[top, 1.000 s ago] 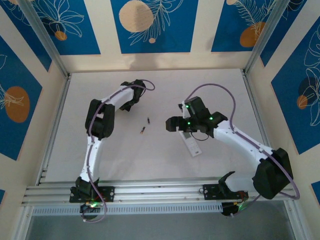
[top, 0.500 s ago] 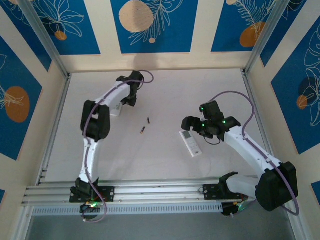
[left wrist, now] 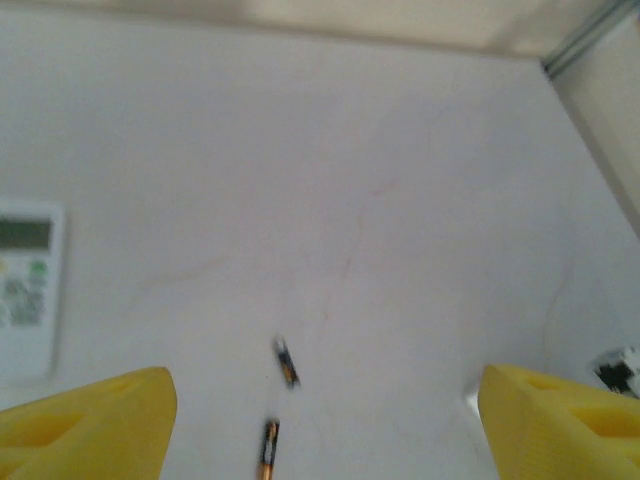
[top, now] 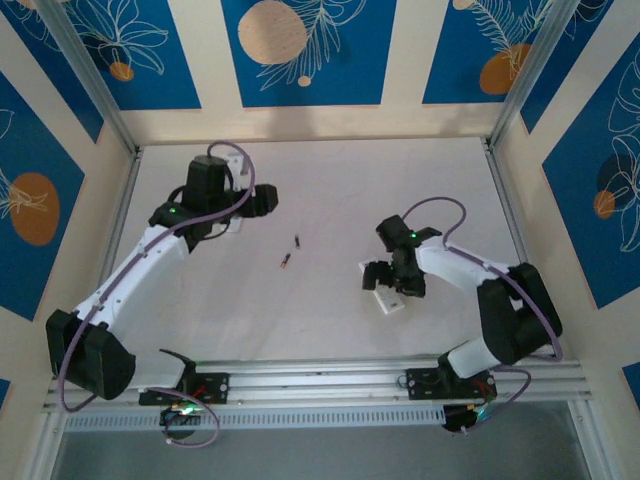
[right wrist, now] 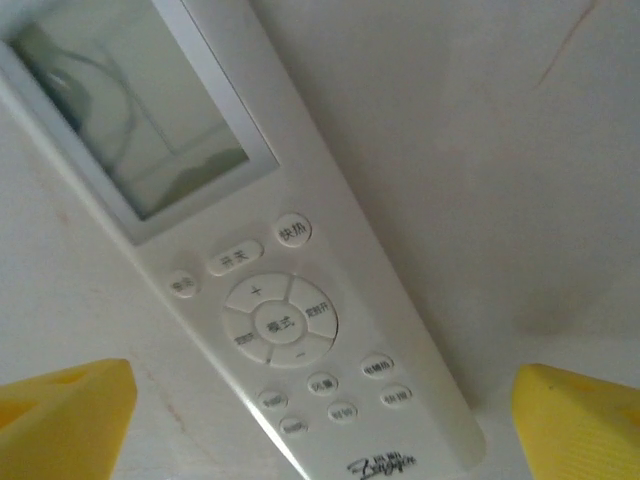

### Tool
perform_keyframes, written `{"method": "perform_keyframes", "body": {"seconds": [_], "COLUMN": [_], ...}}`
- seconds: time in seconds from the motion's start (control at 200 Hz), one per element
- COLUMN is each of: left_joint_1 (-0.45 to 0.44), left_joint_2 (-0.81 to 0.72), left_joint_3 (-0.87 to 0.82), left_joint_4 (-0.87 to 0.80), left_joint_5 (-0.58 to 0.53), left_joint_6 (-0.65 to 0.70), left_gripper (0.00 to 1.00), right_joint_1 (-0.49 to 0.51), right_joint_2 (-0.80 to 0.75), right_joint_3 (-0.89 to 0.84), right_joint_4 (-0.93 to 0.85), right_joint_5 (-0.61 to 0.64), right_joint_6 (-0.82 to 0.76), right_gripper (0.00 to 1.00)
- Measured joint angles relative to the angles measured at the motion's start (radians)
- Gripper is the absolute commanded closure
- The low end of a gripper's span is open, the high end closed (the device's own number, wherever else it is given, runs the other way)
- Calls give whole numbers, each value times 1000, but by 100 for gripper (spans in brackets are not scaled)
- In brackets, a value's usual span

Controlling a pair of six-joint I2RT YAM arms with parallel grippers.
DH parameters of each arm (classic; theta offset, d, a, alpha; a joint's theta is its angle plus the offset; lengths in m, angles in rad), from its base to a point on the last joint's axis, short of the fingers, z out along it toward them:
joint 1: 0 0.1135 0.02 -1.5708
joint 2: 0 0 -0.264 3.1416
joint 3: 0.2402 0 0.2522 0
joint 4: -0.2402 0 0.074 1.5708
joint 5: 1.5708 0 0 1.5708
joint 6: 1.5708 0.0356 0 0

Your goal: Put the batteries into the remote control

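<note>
Two small batteries lie mid-table, one (top: pixel 297 241) just beyond the other (top: pixel 286 261); the left wrist view shows them as dark cells with orange ends (left wrist: pixel 286 362) (left wrist: pixel 268 449). My left gripper (top: pixel 262 200) is open, up off the table to their left, with its yellow fingertips (left wrist: pixel 90 420) wide apart and nothing between them. A white remote (top: pixel 388 298) lies face up on the right, screen and buttons showing (right wrist: pixel 270 300). My right gripper (top: pixel 380 277) hovers open over it, and its fingertips (right wrist: pixel 60 420) straddle the button end without touching.
A second white remote (top: pixel 232 222) lies beside the left arm and shows at the left edge (left wrist: pixel 25 290) of the left wrist view. The table's metal frame (top: pixel 110 230) and patterned walls enclose the work area. Bare tabletop lies between the batteries and the right remote.
The left arm has swung its elbow out to the left, and its gripper now faces the batteries. The right gripper has moved right and toward me, then dropped over the right remote.
</note>
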Motion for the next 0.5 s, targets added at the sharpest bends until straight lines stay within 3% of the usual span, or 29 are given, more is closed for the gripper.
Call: {"method": "perform_keyframes", "body": {"seconds": [0.275,0.39,0.5], "left_joint_1": [0,0,-10], "left_joint_2": [-38,-27,7], "left_joint_3": [-172,-206,-267], "left_joint_4": [49,116,258], "left_joint_5": [107,186,291], "left_joint_6": [-150,-246,-369], "left_gripper": [19,19,18], "right_joint_1": [98,129,142], "right_joint_2": [111,102,40], "right_joint_3": [48,55,55], "right_joint_4": [-18,0,98], "right_joint_5": [80,70,-53], "right_joint_6": [27,26,21], "right_gripper": [44,49,52]}}
